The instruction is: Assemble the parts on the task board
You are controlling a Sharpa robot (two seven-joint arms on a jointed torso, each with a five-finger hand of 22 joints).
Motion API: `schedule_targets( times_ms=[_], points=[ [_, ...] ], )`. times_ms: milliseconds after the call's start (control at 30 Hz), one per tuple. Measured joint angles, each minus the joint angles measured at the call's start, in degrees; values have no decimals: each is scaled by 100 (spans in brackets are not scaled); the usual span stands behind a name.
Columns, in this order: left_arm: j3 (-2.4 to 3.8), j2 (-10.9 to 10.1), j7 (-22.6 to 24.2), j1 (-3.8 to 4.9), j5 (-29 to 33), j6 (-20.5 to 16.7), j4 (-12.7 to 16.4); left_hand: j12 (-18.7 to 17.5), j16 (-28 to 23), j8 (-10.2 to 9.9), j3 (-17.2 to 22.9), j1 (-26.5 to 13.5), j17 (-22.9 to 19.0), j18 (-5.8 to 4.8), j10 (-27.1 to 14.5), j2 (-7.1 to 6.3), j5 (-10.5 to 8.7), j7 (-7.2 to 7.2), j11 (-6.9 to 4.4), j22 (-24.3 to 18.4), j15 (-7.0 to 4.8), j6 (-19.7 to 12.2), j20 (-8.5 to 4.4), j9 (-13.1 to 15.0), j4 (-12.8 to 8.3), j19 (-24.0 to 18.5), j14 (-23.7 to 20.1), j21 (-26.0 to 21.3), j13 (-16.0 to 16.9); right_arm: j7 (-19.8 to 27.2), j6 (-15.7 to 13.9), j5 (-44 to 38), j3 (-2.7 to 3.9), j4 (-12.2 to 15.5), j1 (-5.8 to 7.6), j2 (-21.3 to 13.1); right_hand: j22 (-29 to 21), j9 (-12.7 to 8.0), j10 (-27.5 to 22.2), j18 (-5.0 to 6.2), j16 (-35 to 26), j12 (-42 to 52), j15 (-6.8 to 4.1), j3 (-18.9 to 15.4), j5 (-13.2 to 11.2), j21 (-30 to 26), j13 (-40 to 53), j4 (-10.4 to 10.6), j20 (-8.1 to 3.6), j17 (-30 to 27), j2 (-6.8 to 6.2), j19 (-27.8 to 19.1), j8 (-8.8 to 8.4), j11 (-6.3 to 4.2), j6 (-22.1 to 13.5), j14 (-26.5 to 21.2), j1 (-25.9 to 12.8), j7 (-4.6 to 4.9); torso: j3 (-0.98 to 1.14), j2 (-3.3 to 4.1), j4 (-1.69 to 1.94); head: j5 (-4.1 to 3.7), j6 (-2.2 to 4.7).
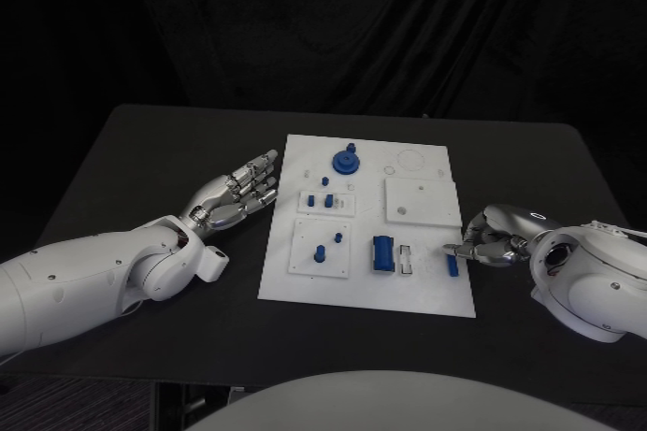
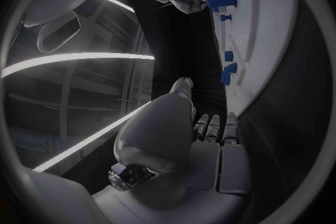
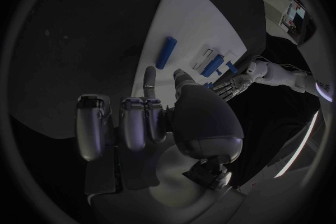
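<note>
The right hand (image 1: 491, 239) is sitting at the task board (image 1: 366, 295) edge, fingers curled in toward a small blue bar (image 1: 452, 265) lying on the board just beside the fingertips. Whether they're touching it can't be told from the head view; in the right wrist view the bar (image 3: 166, 52) is lying apart, ahead of the fingers (image 3: 149, 79), so the hand is holding nothing, partly curled.

Just past the bar, a blue block (image 1: 384, 255) is sitting in a white holder w/ a small white piece next to it. Further on, short blue pegs (image 1: 320, 254) are standing in a raised square plate, detail too small to make out.

The left hand (image 1: 238, 193) is held above the black table (image 1: 149, 169) beside the board's other edge, palm up, fingers spread & straight, gripping nothing. Beyond its fingertips, a blue round part (image 1: 347, 160) w/ a stub on top is standing near the board's far edge.
</note>
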Motion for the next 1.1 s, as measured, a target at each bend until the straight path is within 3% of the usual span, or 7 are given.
schedule_targets(
  times_ms=[467,700,1000,1100],
  points=[
    [0,7,0,-4,0,2,-2,0,0,0,0,0,-2,0,20,0,0,0,20,-1,0,0,0,-1,0,0,0,0,0,-90,199,-82,-1,-109,-89,149,0,-23,0,0,0,0,0,-32,0,0,-1,0,0,0,-1,0,-39,0,-59,0,46,15,-1,1,-7,-10,0],
    [0,9,0,-6,0,3,-3,0,0,0,0,0,-1,0,20,0,0,3,20,-1,0,3,0,-1,0,0,0,0,1,-90,249,-78,0,-144,-146,202,-1,-82,0,0,0,0,0,-64,0,-16,-1,-32,0,0,52,0,-146,0,-59,0,145,15,-3,3,-5,-18,0],
    [0,20,0,-10,0,5,-10,0,0,0,16,0,0,0,-1,0,0,21,40,-1,0,21,0,-2,-16,0,0,0,1,-80,257,-76,35,-185,-209,266,-1,-86,0,0,0,0,0,-80,0,-16,-1,-274,0,0,143,0,-262,0,-3,0,434,26,-4,1,-4,-36,0],
    [0,20,0,-10,0,6,-10,0,0,0,16,0,1,0,-1,0,0,21,40,-1,0,21,0,-2,-16,0,0,0,1,-77,254,-80,40,-204,-226,285,-1,308,0,0,0,0,0,-75,0,-16,-1,-322,0,0,150,0,-312,0,-2,0,490,27,-4,0,-4,-33,0]
  ],
)
